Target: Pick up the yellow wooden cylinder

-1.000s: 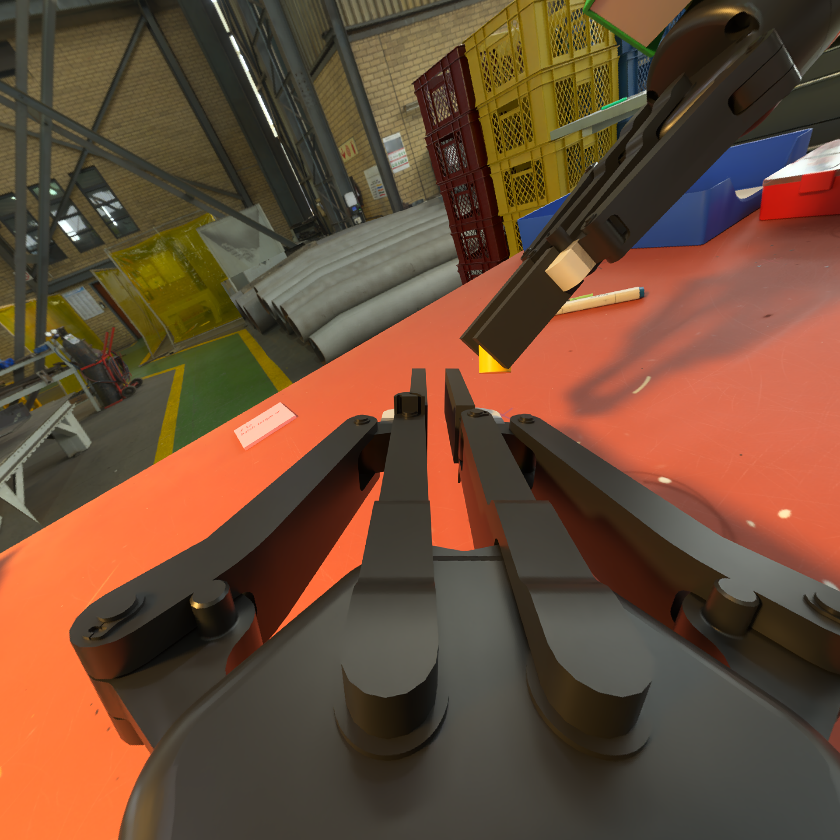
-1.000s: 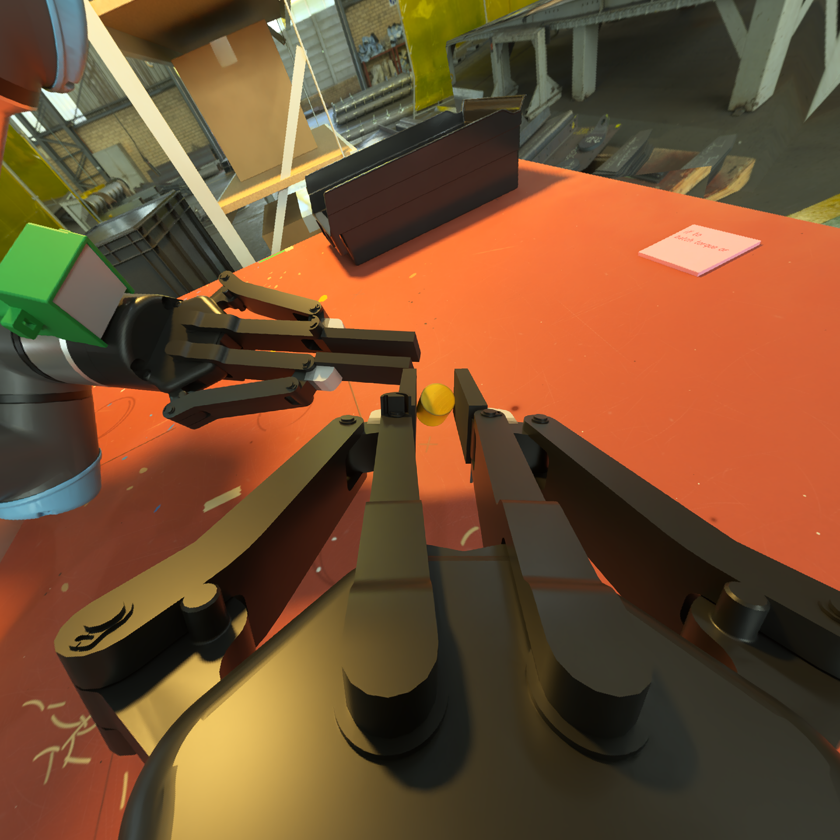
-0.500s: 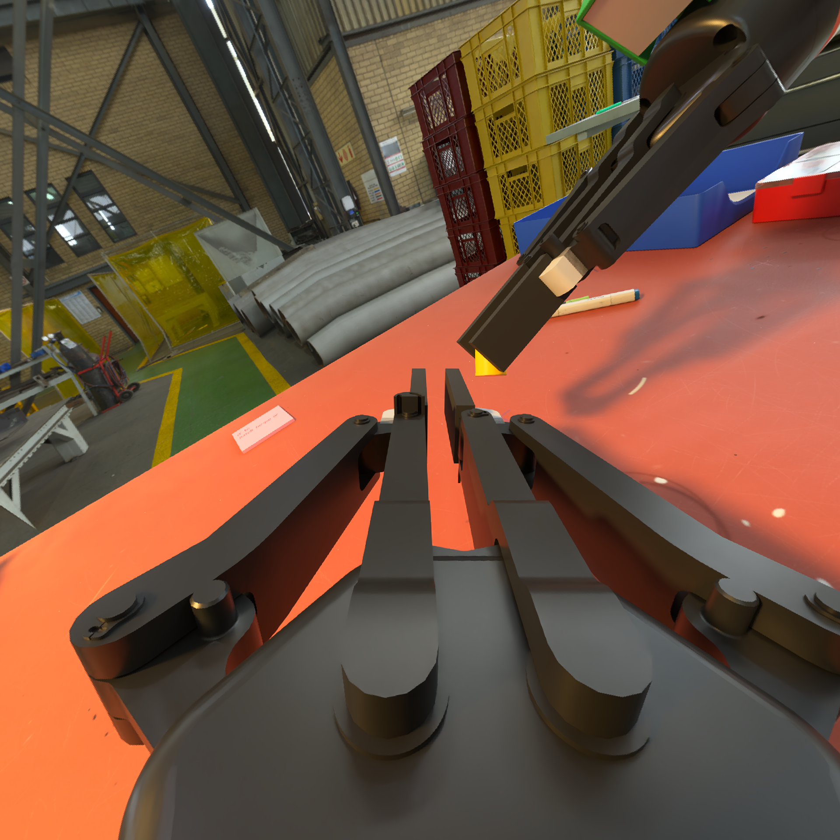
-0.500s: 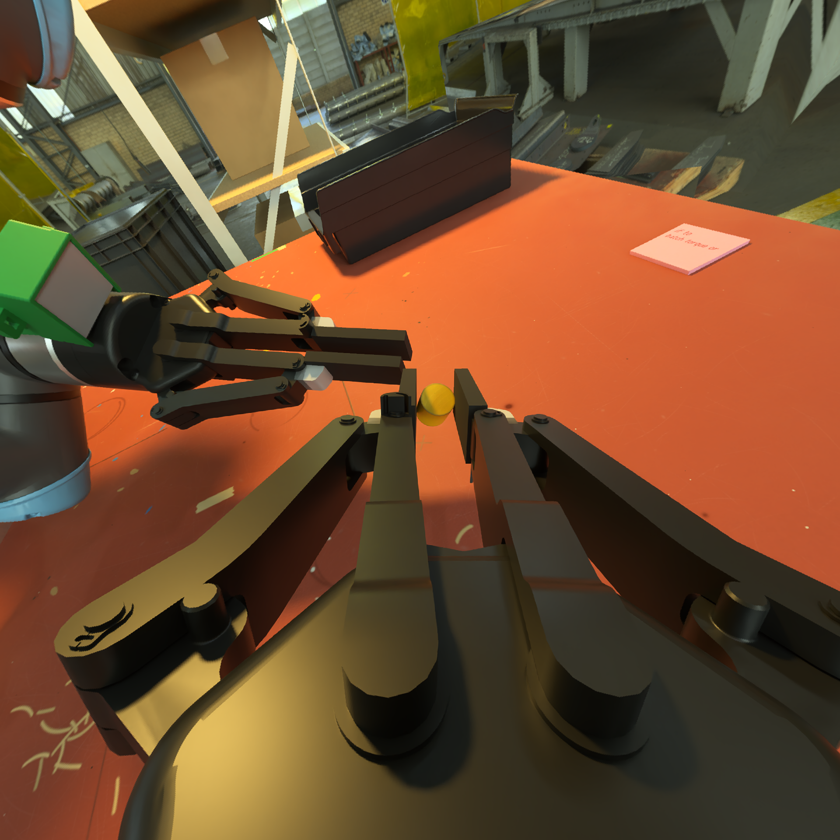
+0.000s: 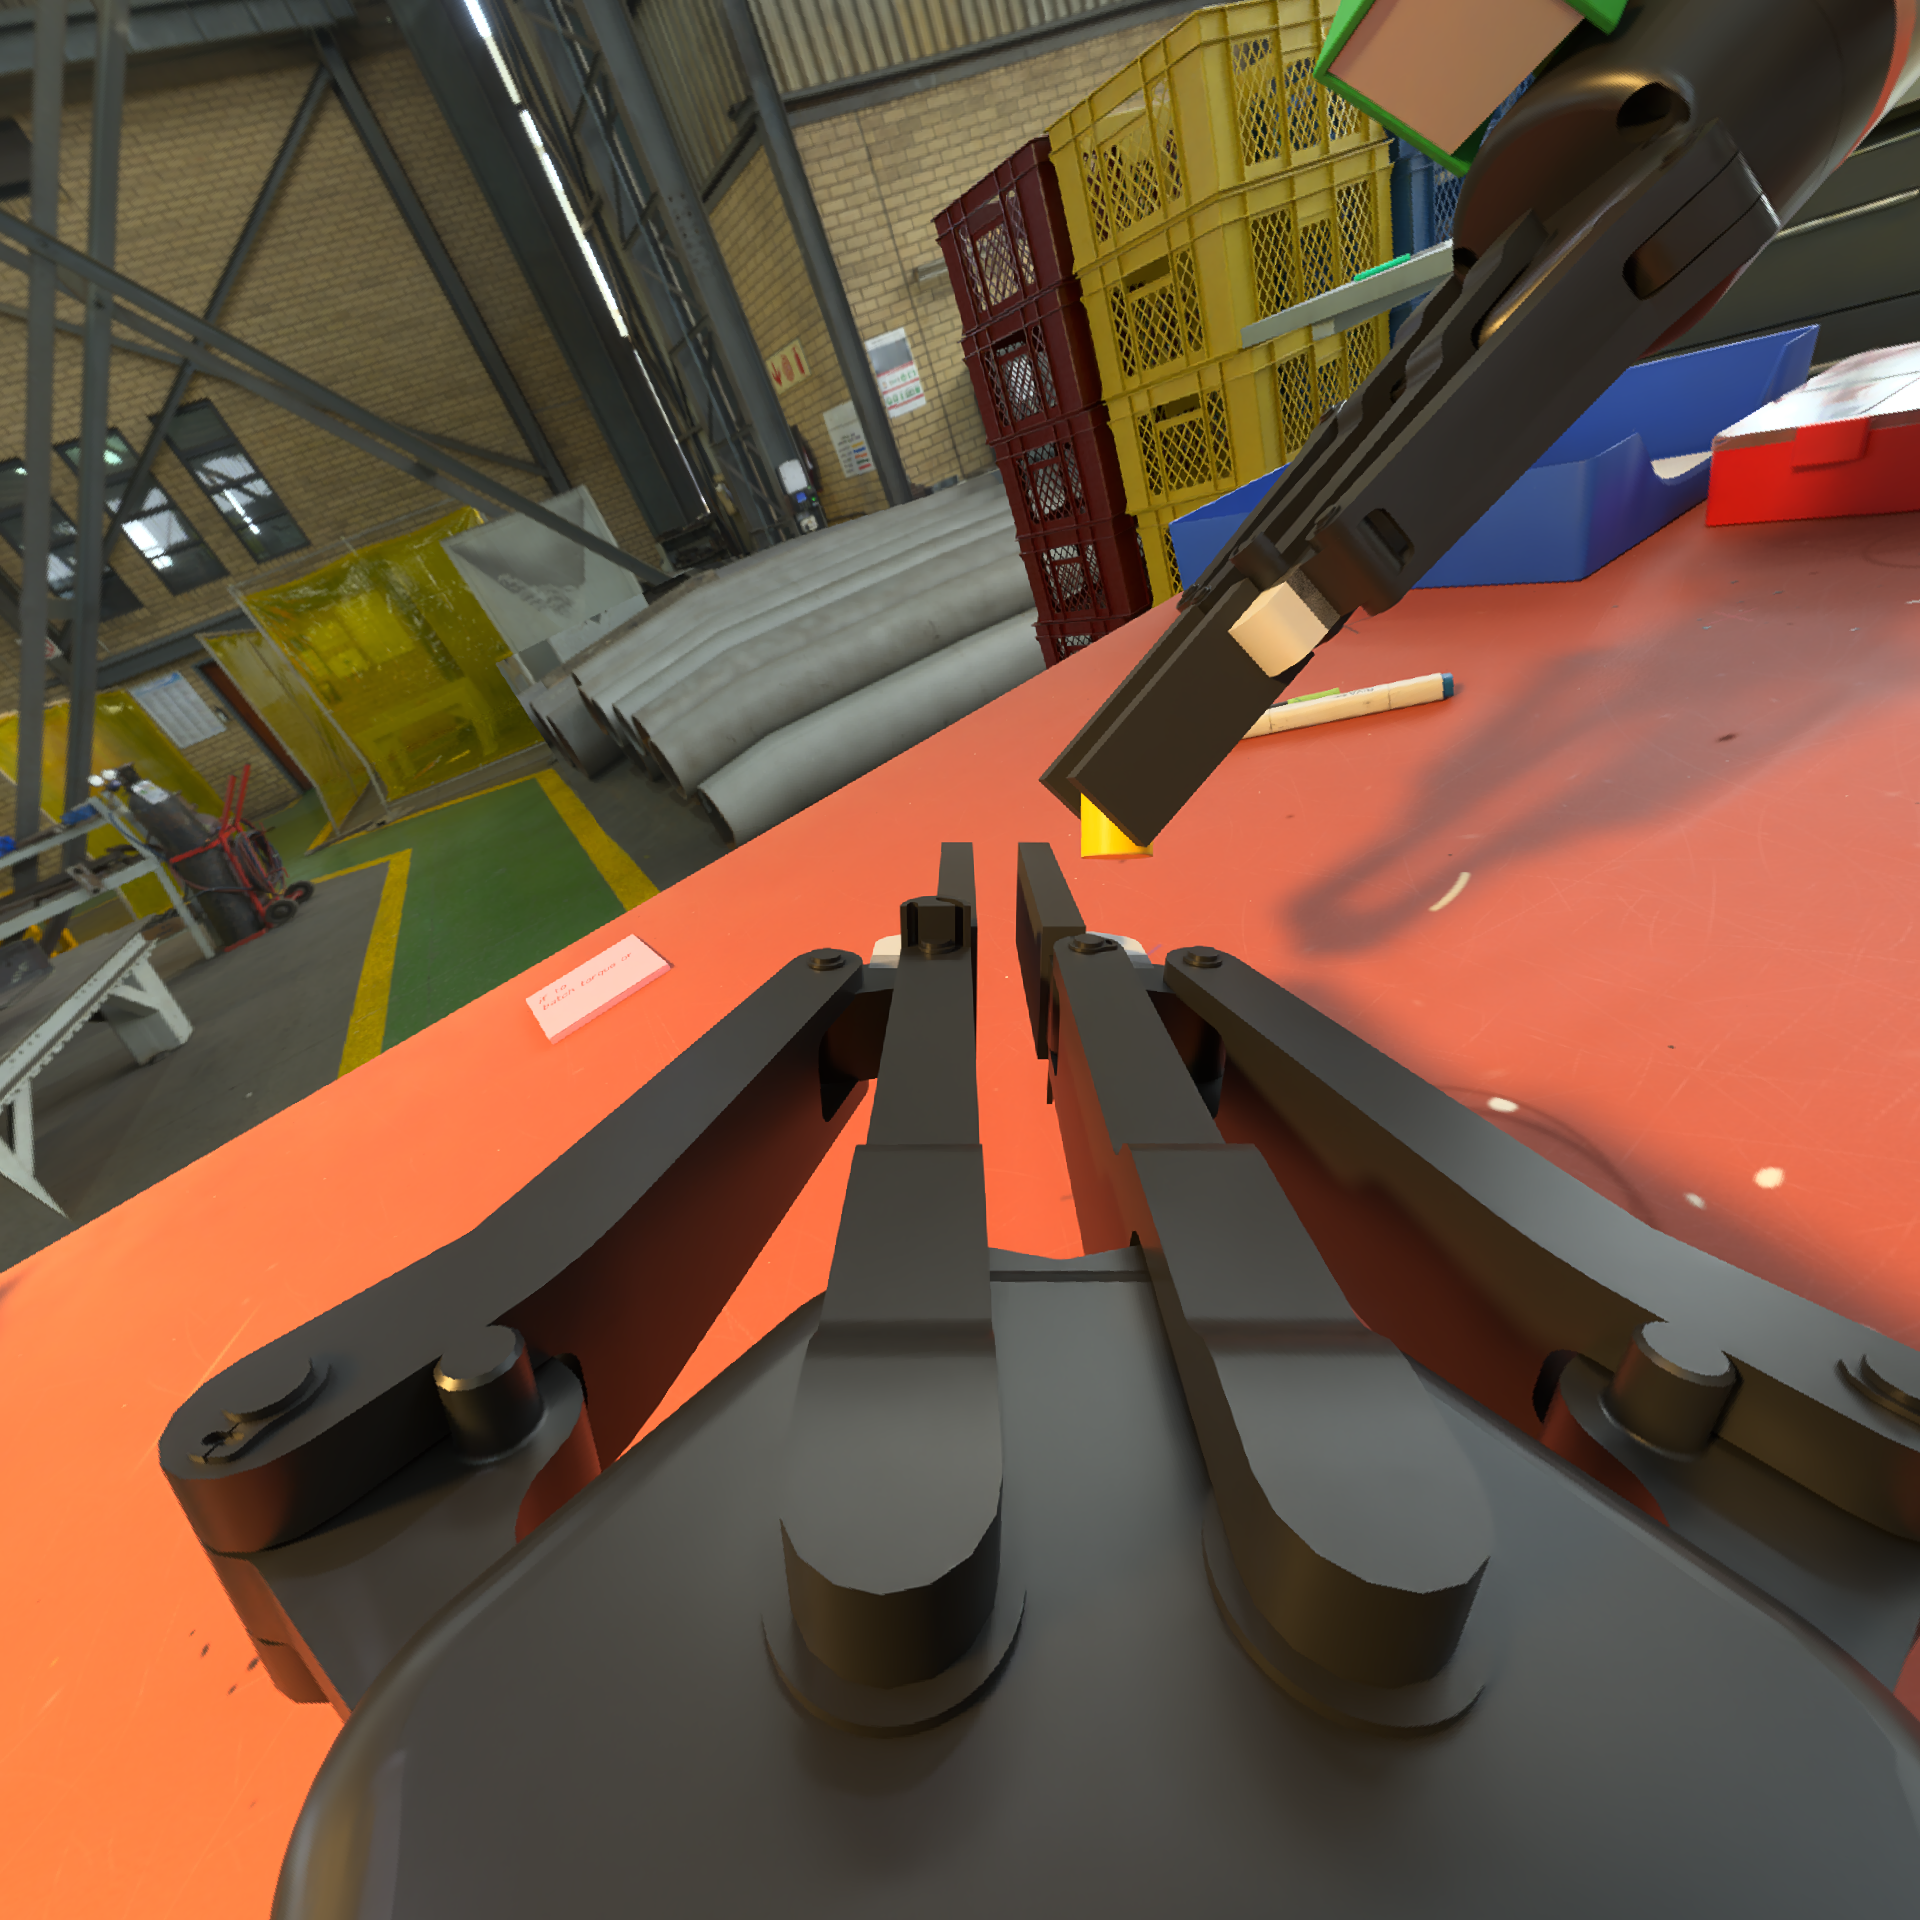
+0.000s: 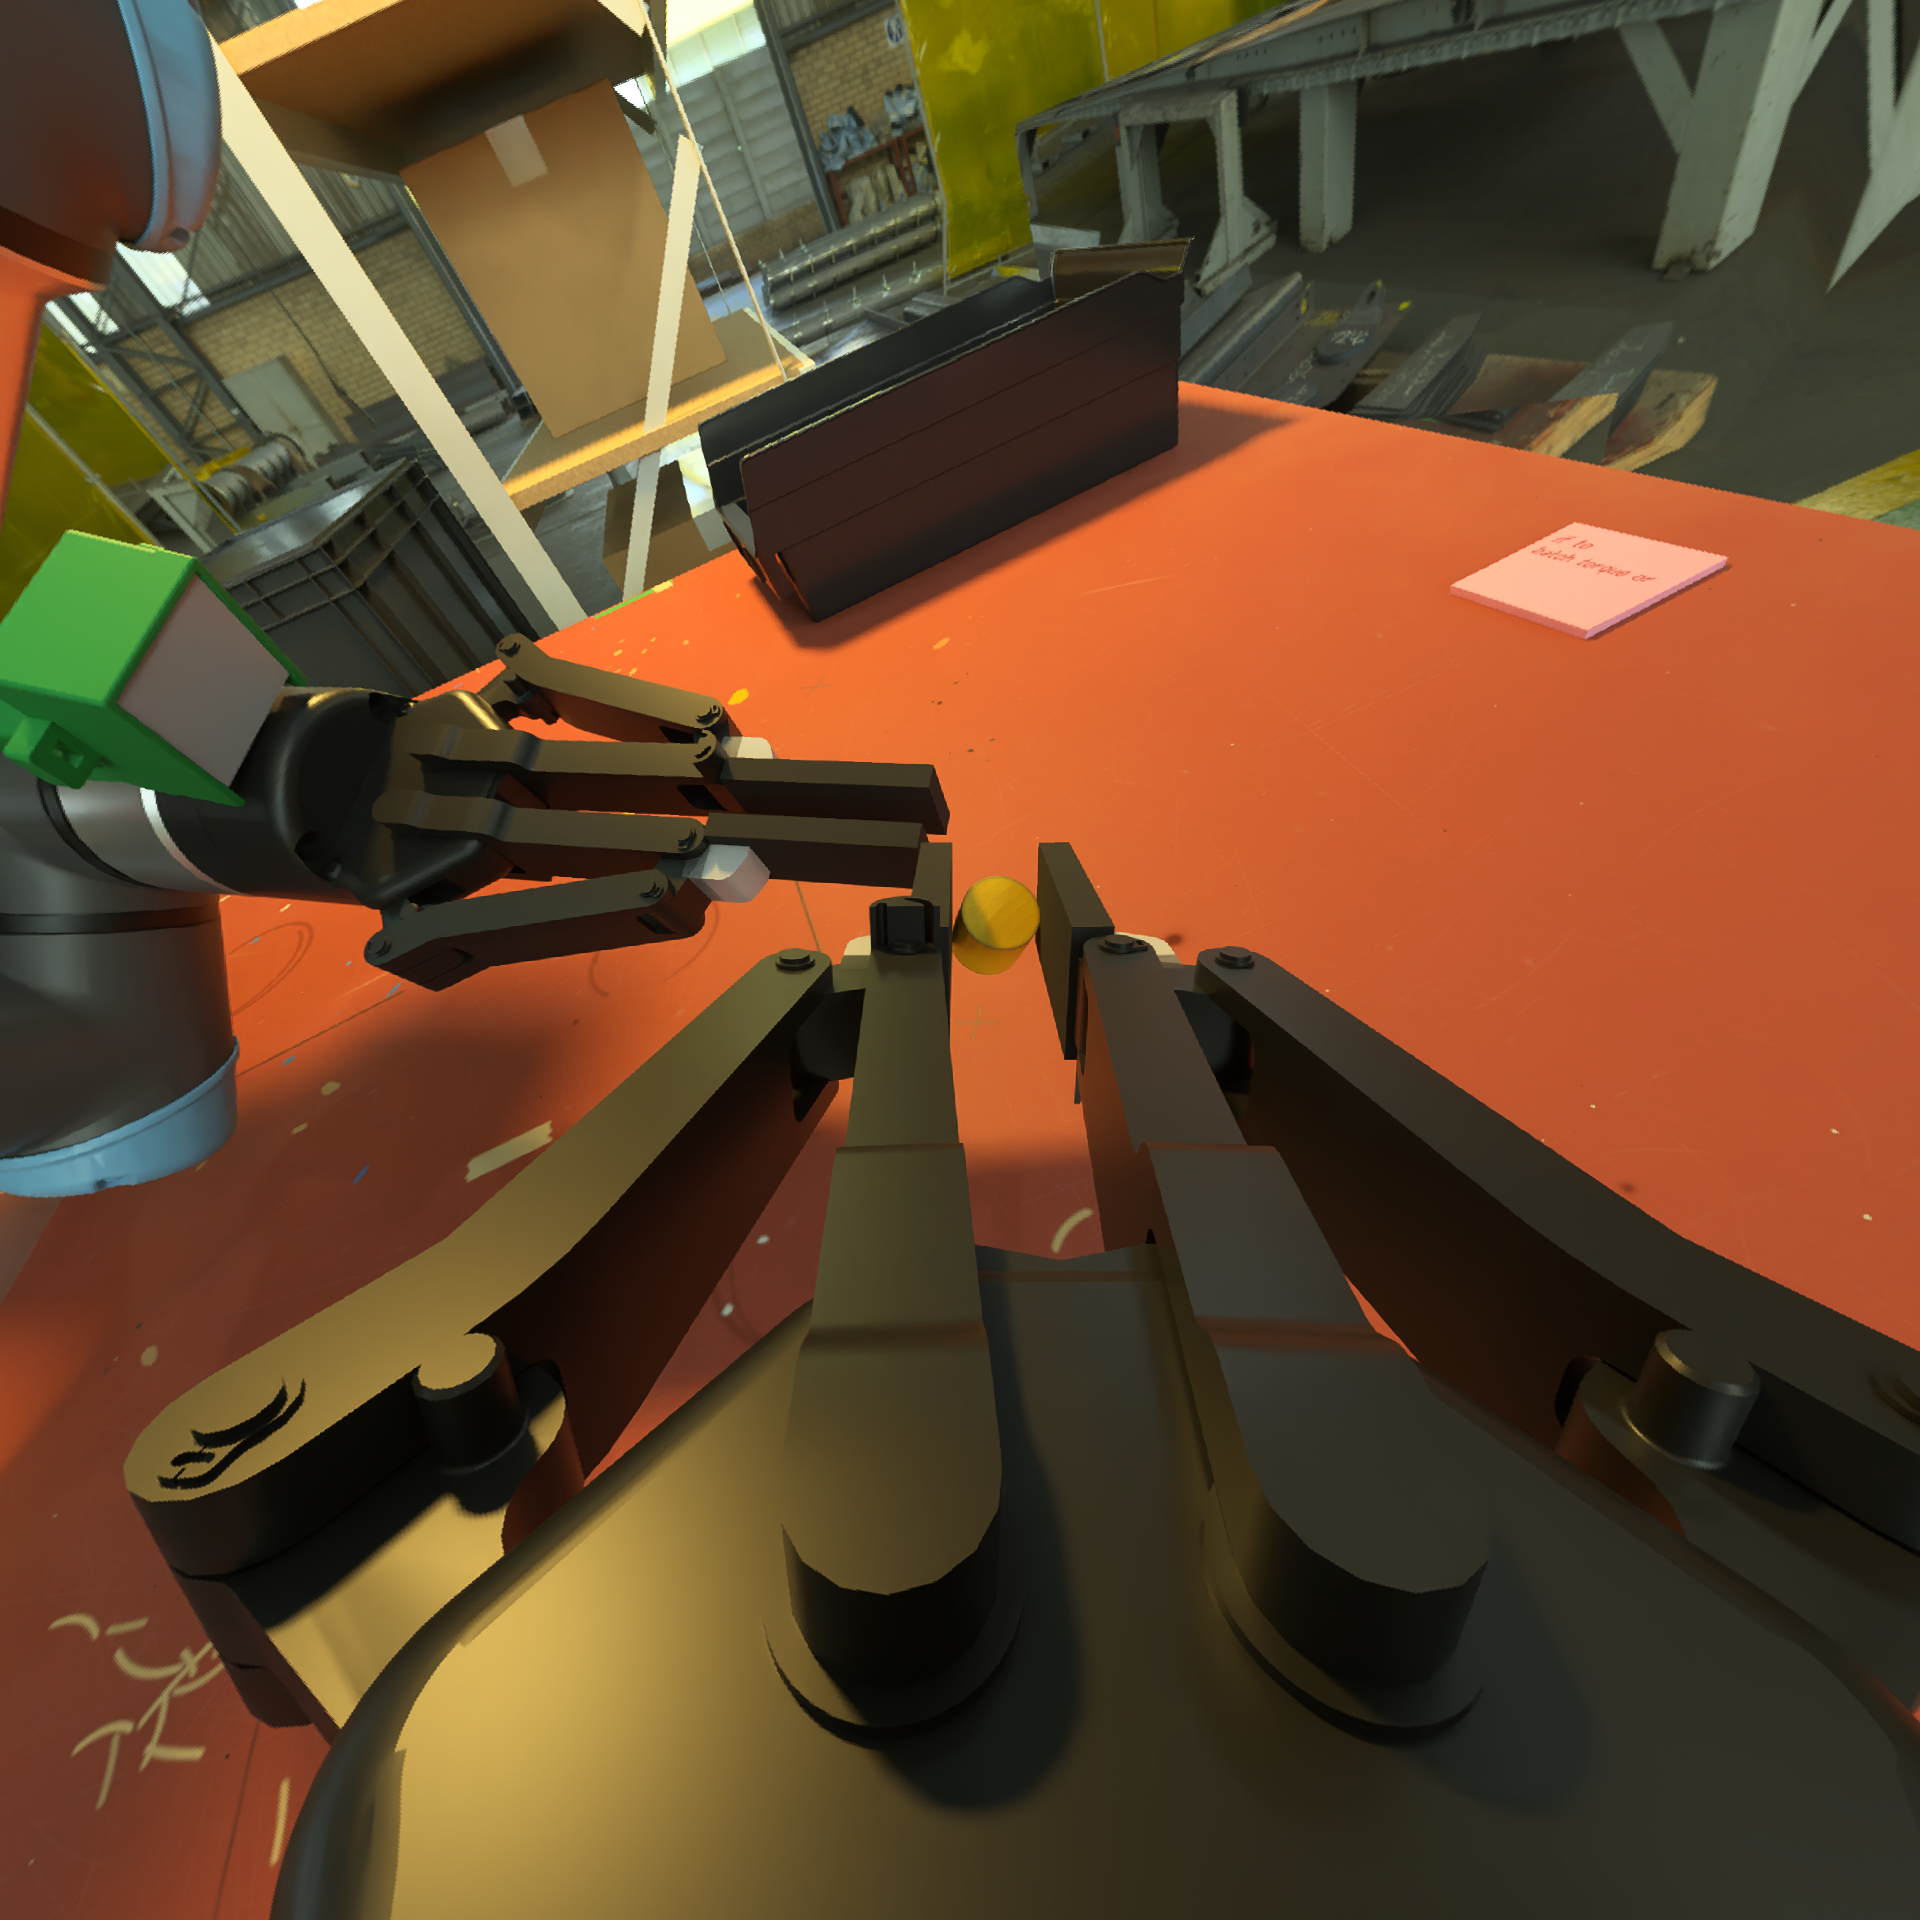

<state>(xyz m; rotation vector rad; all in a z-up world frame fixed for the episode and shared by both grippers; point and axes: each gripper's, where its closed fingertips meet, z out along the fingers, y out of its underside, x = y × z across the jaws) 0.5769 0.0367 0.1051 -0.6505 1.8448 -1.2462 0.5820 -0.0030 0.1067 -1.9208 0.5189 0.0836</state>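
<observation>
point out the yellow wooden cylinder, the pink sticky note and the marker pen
yellow wooden cylinder (image 6: pixel 995 914), right wrist view, on its rounded top end
pink sticky note (image 6: pixel 1588 578), right wrist view, middle of its face
marker pen (image 5: pixel 1361 702), left wrist view, mid barrel

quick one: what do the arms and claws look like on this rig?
Both claws, left claw and right claw, are matte black linkage builds with two flat rectangular fingers, round pivot pins and small white blocks at the finger joints. Each wrist carries a green box. The arm is grey with light blue joint rings. No cables visible.

Brick wall (image 5: pixel 312 343), steel beams (image 5: pixel 582 239), stacked crates (image 5: pixel 1226 312) (yellow, dark red), green floor (image 5: pixel 468 904)
</observation>
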